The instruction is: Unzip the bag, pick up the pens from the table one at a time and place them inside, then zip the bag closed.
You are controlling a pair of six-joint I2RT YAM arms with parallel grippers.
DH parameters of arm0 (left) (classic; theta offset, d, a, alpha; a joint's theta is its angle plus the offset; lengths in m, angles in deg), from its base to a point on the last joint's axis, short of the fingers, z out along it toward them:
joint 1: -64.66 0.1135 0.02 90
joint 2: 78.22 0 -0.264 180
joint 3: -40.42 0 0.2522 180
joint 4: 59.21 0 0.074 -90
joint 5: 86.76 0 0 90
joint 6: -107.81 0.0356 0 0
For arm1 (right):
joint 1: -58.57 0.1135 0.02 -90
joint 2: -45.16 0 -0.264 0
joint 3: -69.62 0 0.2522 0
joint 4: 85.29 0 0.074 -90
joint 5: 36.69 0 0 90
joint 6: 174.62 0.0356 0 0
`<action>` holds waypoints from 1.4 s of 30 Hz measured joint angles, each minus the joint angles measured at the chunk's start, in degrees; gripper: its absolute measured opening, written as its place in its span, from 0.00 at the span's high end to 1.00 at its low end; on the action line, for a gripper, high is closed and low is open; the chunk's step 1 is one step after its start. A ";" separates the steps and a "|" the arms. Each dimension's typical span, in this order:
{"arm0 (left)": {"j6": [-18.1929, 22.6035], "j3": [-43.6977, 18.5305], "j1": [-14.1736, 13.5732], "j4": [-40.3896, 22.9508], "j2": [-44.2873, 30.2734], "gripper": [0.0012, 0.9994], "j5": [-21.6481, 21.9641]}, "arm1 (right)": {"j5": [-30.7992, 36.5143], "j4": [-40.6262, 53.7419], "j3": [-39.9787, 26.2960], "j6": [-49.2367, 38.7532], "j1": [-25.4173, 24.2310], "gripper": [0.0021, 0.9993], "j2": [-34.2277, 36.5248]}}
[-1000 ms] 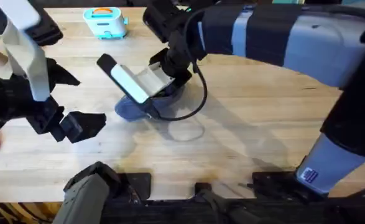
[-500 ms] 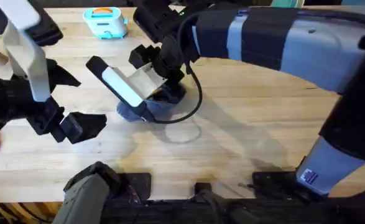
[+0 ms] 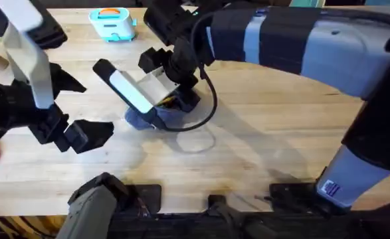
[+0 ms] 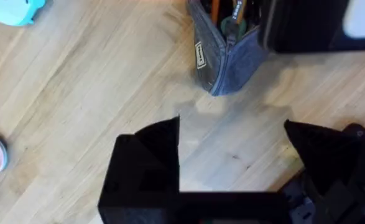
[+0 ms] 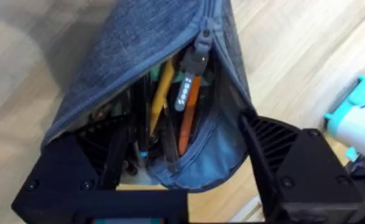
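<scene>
my right claw (image 5: 182, 186) sits low over the bag (image 5: 151, 68), fingers apart on either side of its open end, gripping nothing. bag lies on the table (image 3: 281, 126) near centre, zipper partly open. pens (image 5: 188, 112) are inside: one orange, one yellowish, dark ones beside them. my left claw (image 4: 232, 168) hovers over bare wood near the bag's end, fingers apart, empty. teal toy (image 3: 112, 23) at the far edge.

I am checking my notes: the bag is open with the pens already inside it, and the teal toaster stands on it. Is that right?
Not quite. The bag is open with pens inside, as the right wrist view shows, but the teal toaster stands apart on the table, seen in the overhead view.
</scene>
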 joint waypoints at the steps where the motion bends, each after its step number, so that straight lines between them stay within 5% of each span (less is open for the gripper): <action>1: 0.00 0.00 0.00 0.05 0.00 0.01 0.02 | -0.37 0.05 0.02 0.53 -0.21 0.00 -0.10; 6: 0.61 0.00 0.02 0.42 0.00 0.01 0.07 | -2.65 0.50 0.04 7.28 -2.13 0.00 -1.94; 12: 7.52 0.00 1.60 -0.21 -5.64 0.01 -0.48 | -4.52 0.66 0.04 24.41 -6.06 0.00 -8.39; 20: 24.22 0.00 10.42 -5.67 -17.70 0.01 -6.80 | -4.93 1.02 0.04 46.68 -10.32 0.00 -12.73; 26: 33.79 0.00 13.97 -5.69 -25.94 0.01 -10.29 | -5.48 1.27 0.04 66.63 -11.34 0.00 -12.67; 33: 36.52 0.00 14.69 -4.26 -37.53 0.01 -11.84 | -15.69 1.49 0.07 88.19 -9.63 0.00 -12.67; 42: 36.52 -0.02 14.69 -0.26 -39.20 0.01 -14.00 | -18.61 1.51 0.07 102.85 -5.35 0.00 -11.85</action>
